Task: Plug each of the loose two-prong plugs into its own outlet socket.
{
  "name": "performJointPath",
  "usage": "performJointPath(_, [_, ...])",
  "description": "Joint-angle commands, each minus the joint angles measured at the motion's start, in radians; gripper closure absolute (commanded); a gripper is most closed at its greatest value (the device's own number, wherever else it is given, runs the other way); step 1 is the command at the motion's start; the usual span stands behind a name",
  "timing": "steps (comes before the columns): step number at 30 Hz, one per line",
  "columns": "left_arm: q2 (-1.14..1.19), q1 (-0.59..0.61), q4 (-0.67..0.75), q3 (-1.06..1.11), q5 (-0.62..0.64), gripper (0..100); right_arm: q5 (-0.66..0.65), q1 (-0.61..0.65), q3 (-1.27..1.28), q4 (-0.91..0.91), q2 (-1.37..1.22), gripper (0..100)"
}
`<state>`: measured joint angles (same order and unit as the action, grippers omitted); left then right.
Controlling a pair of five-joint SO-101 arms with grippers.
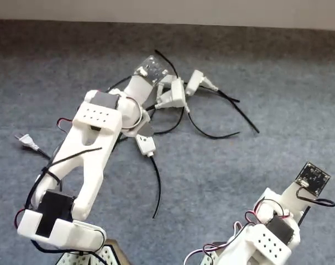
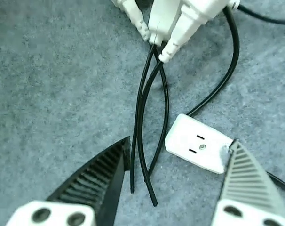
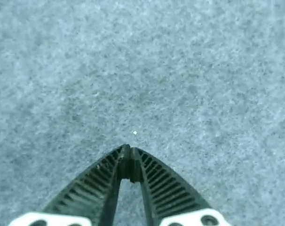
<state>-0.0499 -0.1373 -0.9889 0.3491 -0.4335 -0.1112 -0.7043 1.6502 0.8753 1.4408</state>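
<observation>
Far left on the grey carpet (image 1: 212, 182), a loose two-prong plug (image 1: 25, 141) lies alone, well apart from the rest. Next comes the left arm (image 1: 93, 149), stretched toward a tangle of black cords (image 2: 142, 117). The left gripper (image 2: 180, 142) has its claws spread apart, holding nothing. A white outlet socket (image 2: 195, 143) lies between them, against the pale claw. Beyond sit more white connectors (image 2: 178, 19). Lower right, the right gripper (image 3: 130, 165) hangs over the carpet, claws pressed together and empty.
</observation>
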Motion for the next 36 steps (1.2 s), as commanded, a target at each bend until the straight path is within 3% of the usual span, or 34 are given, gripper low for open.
performJointPath(1, [-0.042, 0.004, 0.083, 0.088, 0.103, 68, 0.003, 0.048, -0.045, -0.016, 0.002, 98.8])
performJointPath(8, [-0.042, 0.001, 0.138, 0.185, 0.27, 68, 0.003, 0.056, -0.045, -0.015, 0.002, 98.8])
performJointPath(15, [-0.039, 0.001, 0.135, 0.205, 0.292, 68, 0.003, 0.056, -0.045, -0.015, 0.002, 98.8])
performJointPath(29, [-0.039, -0.108, 0.195, 0.283, 0.776, 68, -0.028, 0.056, -0.044, -0.013, 0.002, 98.8])
performJointPath(36, [0.012, -0.229, 0.221, 0.236, 0.899, 68, -0.043, 0.056, -0.031, -0.013, 0.002, 98.8])
